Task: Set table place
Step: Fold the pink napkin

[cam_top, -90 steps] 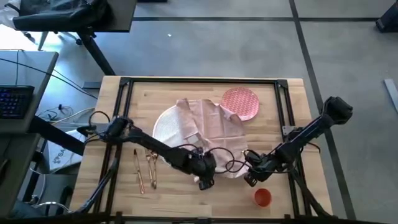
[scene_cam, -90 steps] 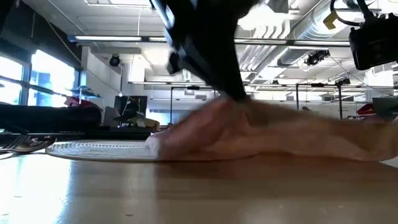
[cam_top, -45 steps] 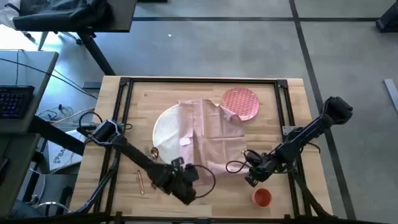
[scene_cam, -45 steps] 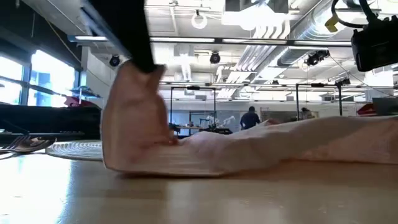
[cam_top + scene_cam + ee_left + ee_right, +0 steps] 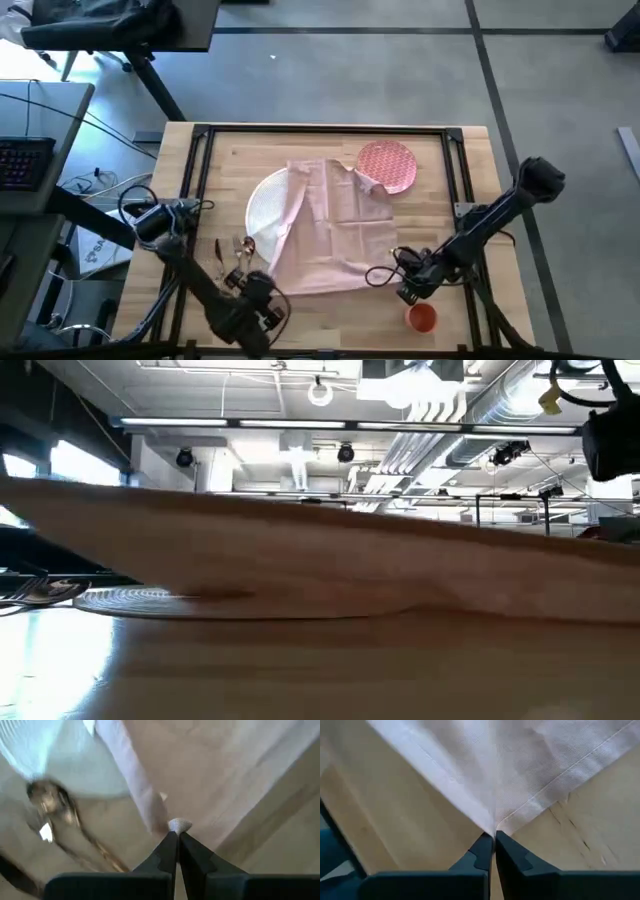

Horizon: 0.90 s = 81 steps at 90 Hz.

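The pale pink cloth napkin (image 5: 335,225) lies spread at frame centre over the large white round placemat (image 5: 262,208), its lower corners pinched by the left gripper (image 5: 262,292) at lower left and the right gripper (image 5: 407,287) at lower right, fingers pressed together on cloth.

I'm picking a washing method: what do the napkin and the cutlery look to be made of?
The napkin looks like woven cloth, matte pale pink: a fine weave and stitched hem show, and it drapes between the left gripper and right gripper, both pinching corners. The cutlery seems gold-toned metal, glossy with bright glints, though it is blurred.
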Tool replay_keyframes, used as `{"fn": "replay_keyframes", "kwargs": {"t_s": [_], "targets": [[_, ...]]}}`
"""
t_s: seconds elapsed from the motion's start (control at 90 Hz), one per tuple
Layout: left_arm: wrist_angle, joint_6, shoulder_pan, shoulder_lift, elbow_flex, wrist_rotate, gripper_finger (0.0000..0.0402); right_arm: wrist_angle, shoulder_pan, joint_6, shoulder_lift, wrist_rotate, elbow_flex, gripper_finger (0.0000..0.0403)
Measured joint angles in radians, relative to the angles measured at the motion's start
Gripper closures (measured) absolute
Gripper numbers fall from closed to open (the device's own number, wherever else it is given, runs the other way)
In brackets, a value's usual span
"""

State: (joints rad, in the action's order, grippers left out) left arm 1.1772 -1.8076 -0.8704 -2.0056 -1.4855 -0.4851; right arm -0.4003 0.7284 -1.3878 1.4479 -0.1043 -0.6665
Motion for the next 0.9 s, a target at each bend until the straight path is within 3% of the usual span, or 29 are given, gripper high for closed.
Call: {"fn": "replay_keyframes", "kwargs": {"t_s": [0.2,0.367,0.578,0.744,0.9], "targets": [[-0.138,-0.111,-0.026,-0.002,0.097,0.132,0.0391,0.042,0.000,0.026,0.064,0.018,-0.001,0.0402],[-0.122,-0.102,-0.027,0.007,0.099,0.207,0.0353,0.041,-0.007,0.036,0.080,0.036,-0.002,0.0396],[-0.118,-0.100,-0.035,0.065,0.099,0.267,0.0303,0.063,-0.015,0.045,0.080,0.113,-0.002,0.0321],[-0.080,-0.093,-0.041,0.199,0.098,0.211,0.0290,0.077,-0.015,0.076,0.018,0.204,0.001,0.0260],[0.045,-0.092,-0.015,0.343,0.098,0.052,0.0295,0.067,-0.034,0.080,-0.132,0.189,0.000,0.0241]]}}
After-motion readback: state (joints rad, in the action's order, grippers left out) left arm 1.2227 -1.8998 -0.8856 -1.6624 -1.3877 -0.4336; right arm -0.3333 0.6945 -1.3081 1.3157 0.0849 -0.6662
